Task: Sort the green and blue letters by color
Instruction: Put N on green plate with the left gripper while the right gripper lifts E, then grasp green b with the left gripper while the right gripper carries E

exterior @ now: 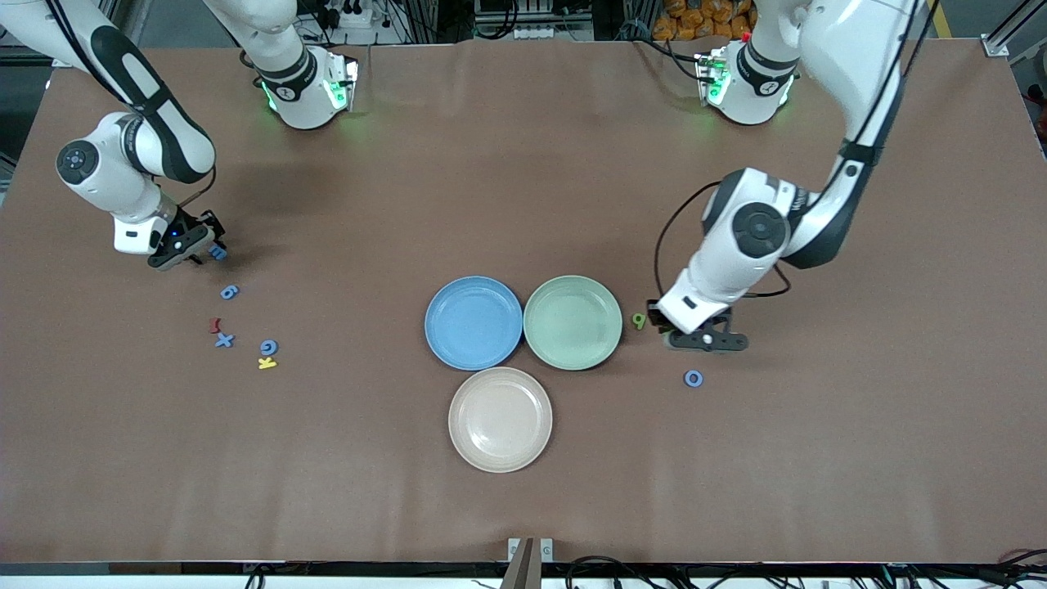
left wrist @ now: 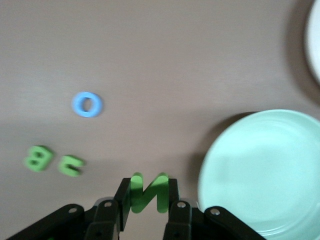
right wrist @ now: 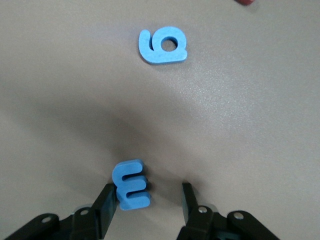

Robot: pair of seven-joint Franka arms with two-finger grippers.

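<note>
My left gripper is shut on a green N, held up beside the green plate on the left arm's end; in the front view this gripper hides the N. A blue O and two green letters lie on the table close by, and a green 9 sits at the plate's rim. My right gripper stands open at the table around a blue E, which leans on one finger. A blue 6 lies just nearer the front camera.
A blue plate touches the green plate, and a beige plate sits nearer the front camera. A red letter, a blue X, a blue G and a yellow K lie together toward the right arm's end.
</note>
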